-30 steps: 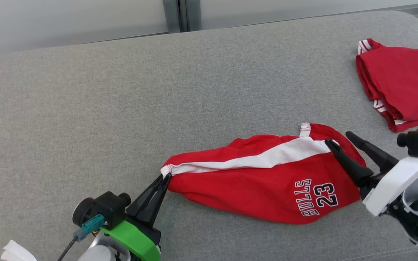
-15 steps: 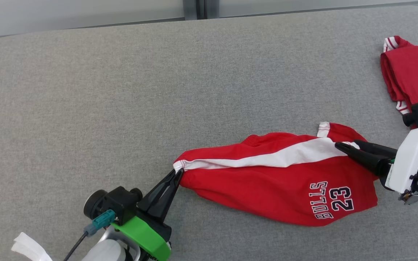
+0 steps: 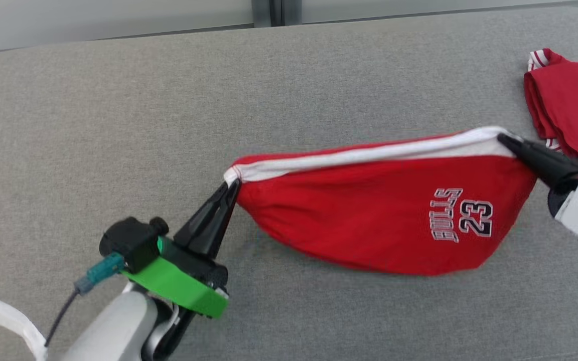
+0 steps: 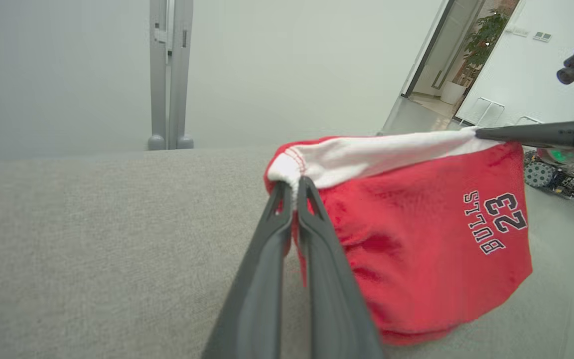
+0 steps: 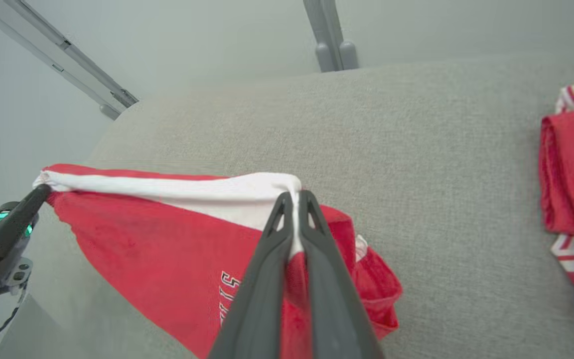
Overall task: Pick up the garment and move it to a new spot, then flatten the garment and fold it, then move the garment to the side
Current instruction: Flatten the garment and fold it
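Observation:
The garment is a pair of red shorts with a white band and "BULLS 23" printed on it. It hangs stretched between both grippers, its lower part sagging to the grey surface. My left gripper is shut on the white band's left corner, seen close up in the left wrist view. At the right, my right gripper is shut on the band's other end, with its fingers pinching white cloth. The garment shows red with its print in the left wrist view, and the garment trails below the fingers in the right wrist view.
A second red garment with white stripes lies folded at the far right of the grey cushioned surface. It also appears at the right edge, second garment. A wall and a grey post run behind the surface.
My right gripper has shut on the white band's right end. Both grippers have lifted the band, so the garment now hangs taut between them instead of lying on the surface.

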Robot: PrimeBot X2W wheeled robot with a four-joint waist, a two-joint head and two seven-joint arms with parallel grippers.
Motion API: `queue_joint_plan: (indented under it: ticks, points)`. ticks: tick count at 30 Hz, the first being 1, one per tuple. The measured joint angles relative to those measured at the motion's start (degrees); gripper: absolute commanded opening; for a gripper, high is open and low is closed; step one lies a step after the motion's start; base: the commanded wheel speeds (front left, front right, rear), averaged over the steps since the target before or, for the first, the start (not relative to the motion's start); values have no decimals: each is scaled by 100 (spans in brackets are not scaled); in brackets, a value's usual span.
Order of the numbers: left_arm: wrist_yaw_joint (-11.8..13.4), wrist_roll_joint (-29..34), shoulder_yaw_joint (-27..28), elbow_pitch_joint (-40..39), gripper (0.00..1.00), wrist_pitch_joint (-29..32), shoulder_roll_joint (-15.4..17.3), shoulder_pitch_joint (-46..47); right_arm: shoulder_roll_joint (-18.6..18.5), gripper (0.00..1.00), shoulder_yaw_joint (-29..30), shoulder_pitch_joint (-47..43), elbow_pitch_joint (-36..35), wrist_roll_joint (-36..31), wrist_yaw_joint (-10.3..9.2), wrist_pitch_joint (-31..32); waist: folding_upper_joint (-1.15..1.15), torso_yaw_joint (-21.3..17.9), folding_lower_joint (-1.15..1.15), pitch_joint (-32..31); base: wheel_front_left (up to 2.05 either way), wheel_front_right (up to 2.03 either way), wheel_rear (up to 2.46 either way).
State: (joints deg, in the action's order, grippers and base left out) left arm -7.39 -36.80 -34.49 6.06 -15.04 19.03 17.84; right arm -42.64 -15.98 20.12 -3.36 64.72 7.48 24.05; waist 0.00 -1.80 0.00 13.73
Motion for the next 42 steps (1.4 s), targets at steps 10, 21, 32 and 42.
queue_joint_plan:
  ticks: [10, 21, 32, 42]
  points:
    - [-1, -771, -904, -118, 0, 279, 693, 3955, -16, 0, 205, 2369, 716, -1251, 3, -1794, 0, -167, 0, 497, 0, 0, 0]
    - [-1, 16, -492, 665, 0, -1, 270, 6818, 134, 0, -328, 4911, 1736, -2012, 5, -3644, 0, -369, 1, 1470, 0, 0, 0]
    - [-1, -51, -424, -118, 0, -9, 456, 3450, -112, 0, -1116, 3060, 1567, -1452, 5, -3903, 0, -450, 2, 1760, 0, 0, 0]
    - [0, -227, -757, -744, 0, -9, 565, 549, -47, 0, -290, 190, 591, -1361, 7, -3907, 0, -404, 0, 1058, 0, 0, 0]
